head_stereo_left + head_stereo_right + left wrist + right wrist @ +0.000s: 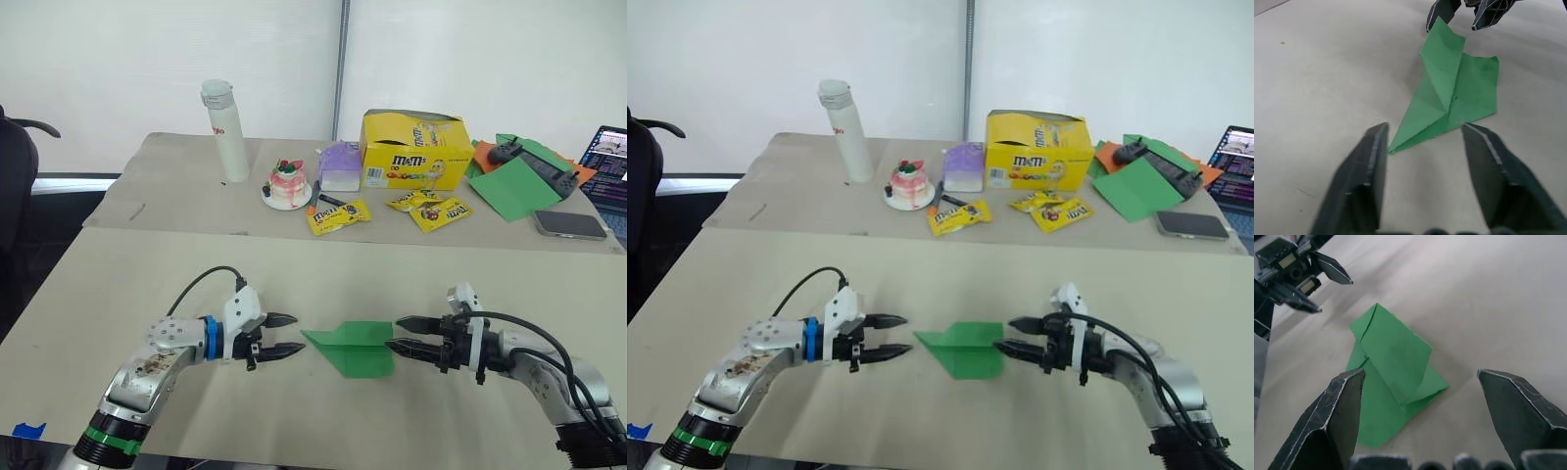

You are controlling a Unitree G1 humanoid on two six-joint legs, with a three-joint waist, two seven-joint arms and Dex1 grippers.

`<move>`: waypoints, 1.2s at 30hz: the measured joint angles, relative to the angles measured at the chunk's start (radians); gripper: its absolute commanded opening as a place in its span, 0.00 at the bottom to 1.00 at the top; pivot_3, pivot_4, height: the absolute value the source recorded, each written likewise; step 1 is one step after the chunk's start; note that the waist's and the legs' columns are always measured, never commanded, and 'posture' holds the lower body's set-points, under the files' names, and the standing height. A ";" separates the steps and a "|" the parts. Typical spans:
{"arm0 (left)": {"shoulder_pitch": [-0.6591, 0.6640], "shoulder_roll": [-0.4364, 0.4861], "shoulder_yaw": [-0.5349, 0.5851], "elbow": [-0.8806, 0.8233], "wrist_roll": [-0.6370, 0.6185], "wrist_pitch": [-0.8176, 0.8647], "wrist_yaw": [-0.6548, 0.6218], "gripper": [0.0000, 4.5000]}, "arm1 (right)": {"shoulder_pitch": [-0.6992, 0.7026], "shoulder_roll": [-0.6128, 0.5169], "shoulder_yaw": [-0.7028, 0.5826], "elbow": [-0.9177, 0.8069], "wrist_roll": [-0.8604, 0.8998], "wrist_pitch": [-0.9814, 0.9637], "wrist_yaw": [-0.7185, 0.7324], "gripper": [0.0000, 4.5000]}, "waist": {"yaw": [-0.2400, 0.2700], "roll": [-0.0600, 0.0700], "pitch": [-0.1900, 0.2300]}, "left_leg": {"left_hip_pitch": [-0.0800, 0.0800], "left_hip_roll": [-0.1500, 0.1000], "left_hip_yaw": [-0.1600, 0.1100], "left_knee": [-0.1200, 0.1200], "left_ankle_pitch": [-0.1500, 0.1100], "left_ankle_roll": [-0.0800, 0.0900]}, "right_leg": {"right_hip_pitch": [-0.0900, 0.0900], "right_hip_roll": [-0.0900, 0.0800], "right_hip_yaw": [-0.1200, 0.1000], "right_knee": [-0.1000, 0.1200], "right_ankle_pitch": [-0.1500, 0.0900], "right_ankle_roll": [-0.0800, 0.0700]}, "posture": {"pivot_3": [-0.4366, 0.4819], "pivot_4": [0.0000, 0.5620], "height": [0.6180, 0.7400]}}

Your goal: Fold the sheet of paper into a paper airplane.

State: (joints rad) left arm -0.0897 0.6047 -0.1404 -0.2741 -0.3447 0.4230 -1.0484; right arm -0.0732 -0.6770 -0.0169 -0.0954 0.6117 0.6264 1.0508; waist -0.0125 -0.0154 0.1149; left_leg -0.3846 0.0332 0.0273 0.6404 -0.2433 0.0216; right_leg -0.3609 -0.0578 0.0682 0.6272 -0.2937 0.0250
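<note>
Our left gripper (289,334) and right gripper (402,334) face each other, fingers spread and empty; the paper airplane (351,348) lies flat on the table (147,274) between their fingertips, touching neither.

Two beige worktops (118,284) stand end to end before a white wall (147,59); a black chair (18,147) sits beside the far worktop.
</note>
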 measured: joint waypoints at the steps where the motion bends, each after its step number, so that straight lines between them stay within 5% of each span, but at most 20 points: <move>1: 0.011 0.007 0.000 -0.008 -0.007 0.010 0.000 0.78 | -0.003 0.001 0.005 0.005 0.000 0.005 0.007 0.84 | 0.000 0.000 0.000 | 0.000 0.000 0.000 0.000 0.000 0.000 | 0.000 0.000 0.000 0.000 0.000 0.000 | 0.48 0.27 1.00; 12: 0.094 0.018 0.007 -0.022 -0.023 0.036 0.021 0.79 | -0.020 0.037 0.063 0.024 -0.001 0.011 0.085 0.01 | -0.004 0.000 0.001 | 0.001 0.000 0.000 0.000 0.000 0.000 | 0.000 0.000 0.000 0.000 0.000 0.000 | 0.48 0.27 1.00; 20: 0.133 0.024 0.016 -0.021 -0.043 0.037 0.034 0.79 | -0.054 0.049 0.075 0.018 -0.010 0.009 0.096 0.01 | -0.002 -0.001 0.001 | -0.001 0.000 0.000 0.000 0.000 0.000 | -0.002 -0.002 0.001 0.000 0.000 0.000 | 0.48 0.27 1.00; 28: 0.134 0.020 0.020 -0.014 -0.050 0.031 0.040 0.79 | -0.235 0.107 0.051 -0.012 -0.064 -0.095 0.011 0.01 | -0.002 0.001 0.001 | -0.004 0.000 0.000 -0.004 0.000 0.000 | -0.008 -0.002 0.001 0.001 0.001 -0.001 | 0.48 0.27 1.00; 36: 0.127 0.019 0.018 0.015 -0.051 0.000 0.029 0.79 | -0.325 0.134 0.149 0.063 -0.461 -0.795 -0.056 0.01 | 0.000 0.002 0.000 | -0.001 -0.001 0.003 -0.006 0.001 -0.001 | -0.007 -0.001 -0.001 0.000 0.001 -0.001 | 0.48 0.27 1.00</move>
State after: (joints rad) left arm 0.0369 0.6242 -0.1224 -0.2596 -0.3961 0.4228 -1.0197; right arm -0.3978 -0.5433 0.1319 -0.0325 0.1508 -0.1688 0.9947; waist -0.0125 -0.0138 0.1153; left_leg -0.3858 0.0318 0.0302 0.6343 -0.2425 0.0202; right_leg -0.3684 -0.0591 0.0672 0.6276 -0.2932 0.0240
